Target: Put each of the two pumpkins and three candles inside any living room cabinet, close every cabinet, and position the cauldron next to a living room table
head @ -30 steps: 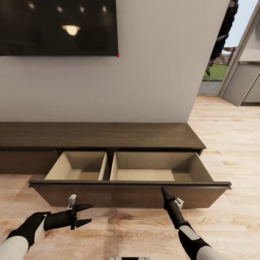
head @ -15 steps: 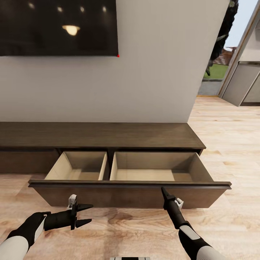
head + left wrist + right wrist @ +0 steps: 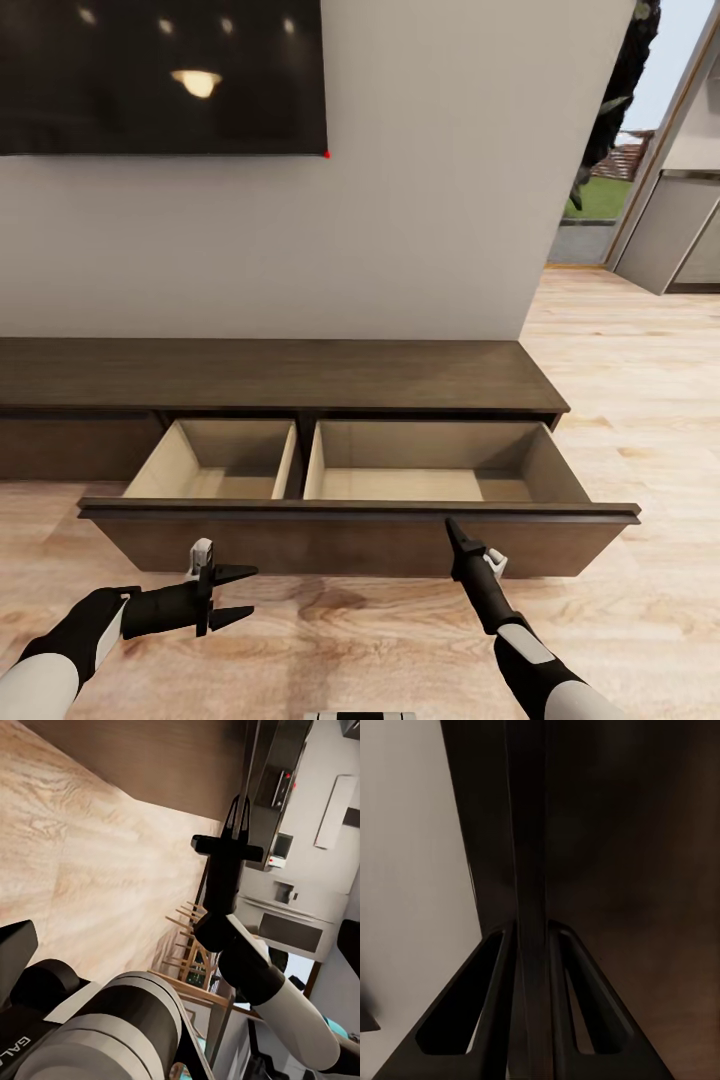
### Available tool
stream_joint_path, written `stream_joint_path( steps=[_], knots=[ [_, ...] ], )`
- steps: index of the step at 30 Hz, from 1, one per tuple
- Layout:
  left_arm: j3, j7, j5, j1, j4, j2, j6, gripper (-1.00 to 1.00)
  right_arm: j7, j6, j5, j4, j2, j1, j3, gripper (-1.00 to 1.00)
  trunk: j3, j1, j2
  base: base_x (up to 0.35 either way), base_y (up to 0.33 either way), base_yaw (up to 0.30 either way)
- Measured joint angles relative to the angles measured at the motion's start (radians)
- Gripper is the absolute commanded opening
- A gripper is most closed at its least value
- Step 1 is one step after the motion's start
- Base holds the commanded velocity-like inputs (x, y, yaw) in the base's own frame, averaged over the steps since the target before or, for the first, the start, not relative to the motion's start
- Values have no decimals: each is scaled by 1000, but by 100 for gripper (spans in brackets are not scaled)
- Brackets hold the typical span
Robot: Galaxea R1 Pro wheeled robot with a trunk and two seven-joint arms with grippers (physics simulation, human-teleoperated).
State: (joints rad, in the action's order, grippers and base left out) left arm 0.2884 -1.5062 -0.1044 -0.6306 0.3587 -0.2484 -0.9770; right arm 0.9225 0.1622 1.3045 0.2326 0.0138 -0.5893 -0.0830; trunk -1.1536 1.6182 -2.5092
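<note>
The long dark-brown cabinet [image 3: 270, 372] stands against the wall with one wide drawer [image 3: 300, 545] pulled out toward me. Its two beige compartments, left [image 3: 215, 470] and right [image 3: 430, 470], hold nothing. My right gripper [image 3: 452, 527] is closed on the drawer front's top edge. The right wrist view shows its fingers [image 3: 531, 870] on either side of the dark wood [image 3: 637, 870] edge. My left gripper [image 3: 240, 593] hangs open above the floor, in front of the drawer's left half, holding nothing. The left wrist view looks across at the right gripper [image 3: 240, 814].
A black TV screen [image 3: 160, 75] hangs on the grey wall above the cabinet. To the right, light wood floor [image 3: 640, 400] runs toward a doorway [image 3: 600, 200] and grey units [image 3: 690, 230]. The open drawer juts out over the floor between me and the cabinet.
</note>
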Motion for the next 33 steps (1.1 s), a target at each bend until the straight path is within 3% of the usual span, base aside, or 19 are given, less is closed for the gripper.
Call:
stream_joint_path(
  steps=[17,18,19,33],
  knots=[
    [0,0,0,0,0,0,0,100,1,0,-4,0,0,0,10,-100,0,0,0,0,-9,0],
    [0,0,0,0,0,0,0,100,1,0,-3,0,0,0,10,100,0,0,0,0,0,0],
    [0,0,0,0,0,0,0,100,29,3,1,2,0,18,8,100,0,0,0,-20,0,0],
    [0,0,0,0,0,0,0,100,30,4,2,2,0,19,7,100,0,0,0,-15,0,0]
  ],
)
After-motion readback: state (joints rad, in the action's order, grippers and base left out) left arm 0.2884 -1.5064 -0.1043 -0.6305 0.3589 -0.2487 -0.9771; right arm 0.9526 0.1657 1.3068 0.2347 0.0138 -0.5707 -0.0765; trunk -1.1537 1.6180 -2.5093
